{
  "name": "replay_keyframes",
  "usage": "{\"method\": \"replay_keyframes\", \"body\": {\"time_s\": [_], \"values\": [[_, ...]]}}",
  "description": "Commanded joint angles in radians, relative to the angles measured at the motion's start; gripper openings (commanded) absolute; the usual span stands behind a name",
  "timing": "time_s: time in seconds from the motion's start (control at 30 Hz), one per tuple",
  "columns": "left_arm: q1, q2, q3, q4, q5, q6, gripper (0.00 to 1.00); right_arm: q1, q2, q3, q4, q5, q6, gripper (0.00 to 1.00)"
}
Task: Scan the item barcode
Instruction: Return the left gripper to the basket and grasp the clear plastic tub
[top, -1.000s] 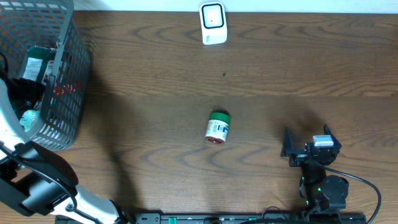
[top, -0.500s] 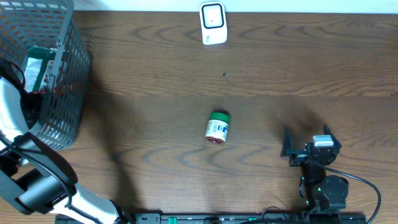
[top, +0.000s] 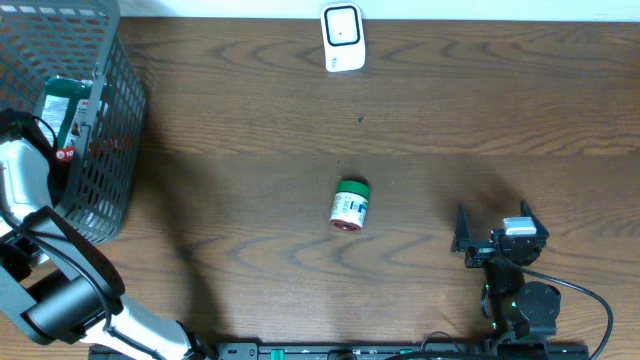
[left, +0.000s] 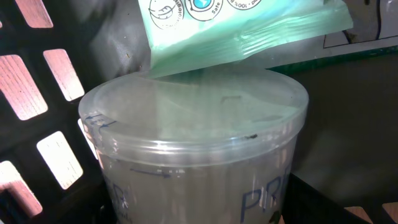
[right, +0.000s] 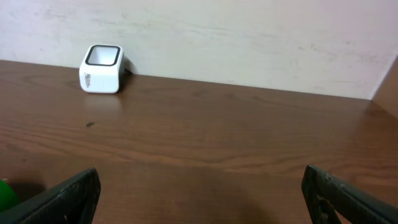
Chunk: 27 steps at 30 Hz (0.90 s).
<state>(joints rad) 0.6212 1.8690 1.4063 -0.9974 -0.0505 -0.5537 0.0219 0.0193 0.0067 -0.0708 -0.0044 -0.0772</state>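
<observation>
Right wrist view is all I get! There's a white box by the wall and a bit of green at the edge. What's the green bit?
Observer: That's a small jar with a green lid, lying on its side mid-table.
Operator: Where's the other arm?
Observer: The left arm goes into a grey basket at the table's left end.
Operator: What's in there?
Observer: A clear tub with a lid sits right in front of its camera, and a mint-green packet overlaps the lid.
</observation>
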Motion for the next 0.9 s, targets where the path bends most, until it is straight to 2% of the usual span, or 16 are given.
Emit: {"method": "replay_keyframes", "body": {"time_s": [0.0, 0.53, 0.57, 0.67, 0.77, 0.87], "values": [[0.006, 0.009, -0.011, 0.009, 0.013, -0.008, 0.73, -0.014, -0.002, -0.001, -0.004, 0.002, -0.006, 0.99], [0.006, 0.009, -0.105, 0.114, 0.005, -0.008, 0.75, -0.014, -0.002, -0.001, -0.004, 0.002, -0.006, 0.99], [0.006, 0.009, -0.108, 0.118, 0.005, -0.008, 0.79, -0.014, -0.002, -0.001, -0.004, 0.002, -0.006, 1.00], [0.006, 0.009, -0.118, 0.126, 0.005, -0.008, 0.80, -0.014, -0.002, -0.001, -0.004, 0.002, -0.006, 0.99], [0.006, 0.009, -0.126, 0.132, 0.008, -0.008, 0.66, -0.014, -0.002, -0.001, -0.004, 0.002, -0.006, 0.99], [0.008, -0.002, -0.107, 0.124, 0.068, -0.008, 0.58, -0.014, -0.002, -0.001, -0.004, 0.002, -0.006, 0.99]]}}
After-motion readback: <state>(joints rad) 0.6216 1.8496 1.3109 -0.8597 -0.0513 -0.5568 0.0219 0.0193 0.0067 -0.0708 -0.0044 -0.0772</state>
